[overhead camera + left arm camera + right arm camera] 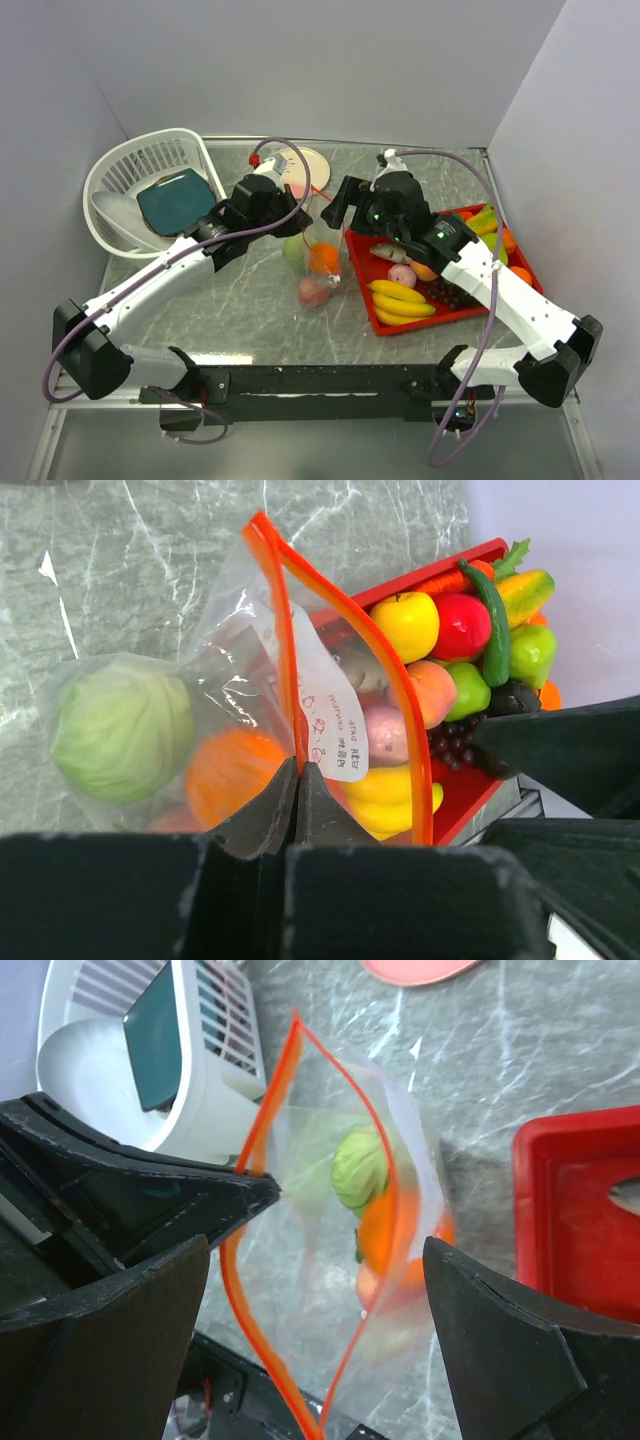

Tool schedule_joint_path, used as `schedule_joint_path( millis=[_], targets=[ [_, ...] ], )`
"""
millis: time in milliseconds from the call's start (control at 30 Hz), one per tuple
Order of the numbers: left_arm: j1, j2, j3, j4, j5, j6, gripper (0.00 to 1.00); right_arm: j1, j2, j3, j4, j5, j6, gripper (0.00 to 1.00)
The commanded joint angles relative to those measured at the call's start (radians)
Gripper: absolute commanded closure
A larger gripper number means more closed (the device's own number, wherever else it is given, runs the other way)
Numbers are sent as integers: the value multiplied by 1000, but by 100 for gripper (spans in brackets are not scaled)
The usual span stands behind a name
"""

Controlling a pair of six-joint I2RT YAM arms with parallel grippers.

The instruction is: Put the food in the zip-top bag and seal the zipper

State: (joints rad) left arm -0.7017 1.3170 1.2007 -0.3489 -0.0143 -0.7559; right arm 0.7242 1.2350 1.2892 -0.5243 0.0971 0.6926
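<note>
Left gripper (297, 780) is pinched tight on the zip-top bag (225, 650) right at its orange zipper (283, 630), mouth gaping. Right gripper (315, 1250) hangs spread wide over that mouth, a green cabbage (360, 1165) and an orange (380, 1225) inside the bag below it.

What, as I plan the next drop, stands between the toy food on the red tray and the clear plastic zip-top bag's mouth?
Nothing visible. The shut left gripper holds open the clear zip-top bag; the open right gripper hangs empty above its mouth.
</note>
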Motion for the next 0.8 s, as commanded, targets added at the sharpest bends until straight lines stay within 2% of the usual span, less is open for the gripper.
schedule_joint_path(
  millis=[0, 133, 300, 367, 467, 567, 767],
  targets=[
    [-4, -41, 27, 24, -29, 3, 99, 1, -57, 9, -34, 105, -33, 5],
    [-4, -44, 19, 22, -26, 6, 99, -46, -78, -33, -114, 238, -31, 4],
    [-4, -59, 5, 22, -27, 18, 99, -270, -206, -261, -100, 196, 13, 4],
    [-2, -64, 2, 22, -26, 26, 99, -298, -265, -309, -126, 266, 79, 4],
    [-4, -68, 2, 24, -15, 30, 99, -312, -337, -369, -238, 427, 175, 0],
    [-4, -74, -9, 31, -4, 30, 99, -348, -391, -415, -356, 516, 273, 0],
    [-4, -87, -44, 57, 23, 27, 99, -413, -433, -435, -563, 573, 419, 0]
  ],
)
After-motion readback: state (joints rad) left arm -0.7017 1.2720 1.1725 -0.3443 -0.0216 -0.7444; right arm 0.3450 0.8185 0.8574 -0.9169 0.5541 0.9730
